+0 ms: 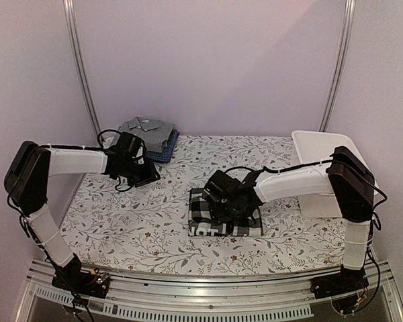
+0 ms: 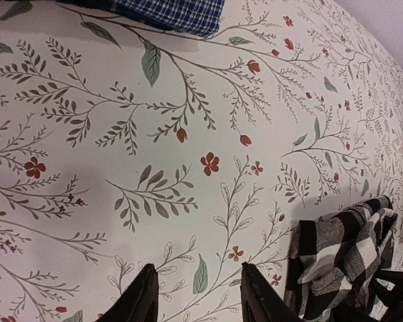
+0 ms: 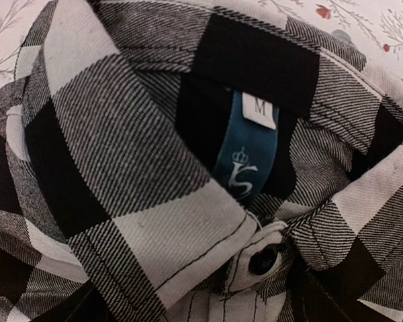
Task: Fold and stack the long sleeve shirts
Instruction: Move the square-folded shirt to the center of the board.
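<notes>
The grey long sleeve shirt point(image 1: 146, 127) lies folded just beyond my left claw point(image 1: 148, 176), at the far left corner of the flowered tablecloth point(image 1: 121, 221). Its collar faces up. It rests on the blue shirt point(image 1: 166, 149), whose edge sticks out on the side toward my right claw. From my left wrist the blue shirt point(image 2: 168, 12) shows a fine blue-and-white weave, lying ahead of my fingers and apart from them.

My left claw point(image 2: 198, 274) hangs above bare cloth. Its two fingers point(image 2: 144, 295) stand apart with nothing between them, holding nothing.

To the right of that claw, well apart from it, lies the checked shirt point(image 1: 203, 221), folded into a rough rectangle of large black and white squares. From my left wrist its near edge point(image 2: 342, 248) looks rumpled, with loose folds.

My right claw point(image 1: 218, 201) sits directly over the checked shirt, low against it. From my right wrist the shirt point(image 3: 121, 134) fills most of the view. I see coarse twill weave and an open collar. Inside the neck is a teal label point(image 3: 245, 164) with a crown mark, and a white size tag point(image 3: 260, 111) reading M. A black button point(image 3: 263, 258) sits below them on the placket. That claw stands wide open, and does not grip the cloth.

Beyond my right claw, toward the far right, stands a white basket point(image 1: 322, 144).
</notes>
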